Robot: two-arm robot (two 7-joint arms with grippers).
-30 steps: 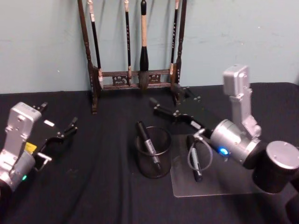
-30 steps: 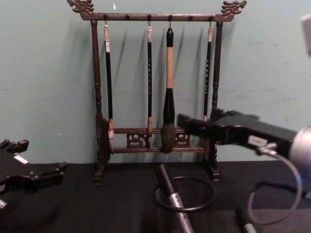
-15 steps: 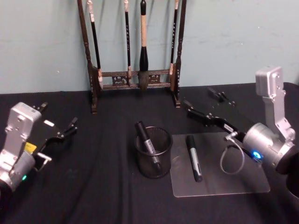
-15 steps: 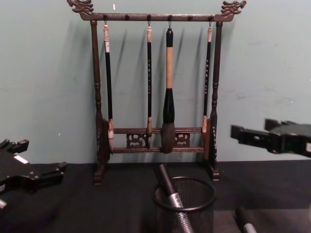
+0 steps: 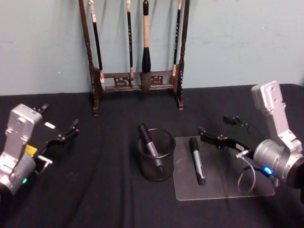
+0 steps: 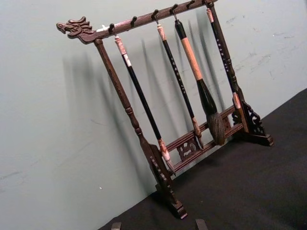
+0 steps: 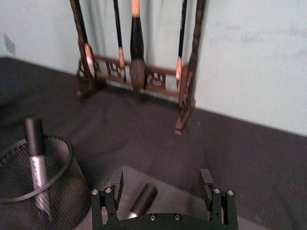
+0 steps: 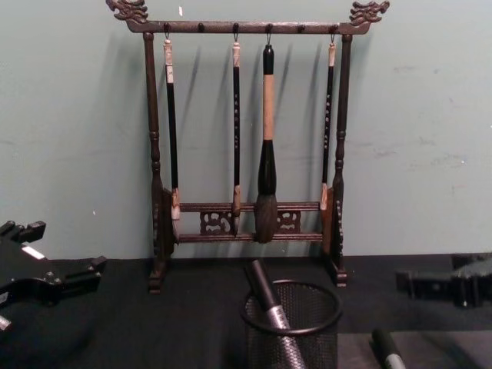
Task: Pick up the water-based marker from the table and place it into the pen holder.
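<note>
Left gripper (image 5: 58, 119): parked out on the left side of the table (image 5: 104, 194), claw spread wide and carrying nothing.
Brush rack (image 5: 137, 76): upright at the back against the wall, with four brushes (image 5: 146, 47) hanging from its top bar.
Pen holder (image 5: 156, 166): standing mid-table, in front of the rack and well apart from it.
Standing marker (image 5: 148, 141): already inside the pen holder, leaning to the left, its dark end poking up past the rim.
Lying marker (image 5: 197, 161): flat on the clear sheet, just right of the pen holder and not touching it, running front to back.
Clear sheet (image 5: 228, 183): lying flat on the table, its left edge close beside the pen holder.
Right gripper (image 5: 213, 124): over the sheet's far side, near the lying marker's far end, claw parted and empty. In the right wrist view that marker's dark end shows between the two fingers (image 7: 206, 182); how far above it they hang, I cannot tell.
</note>
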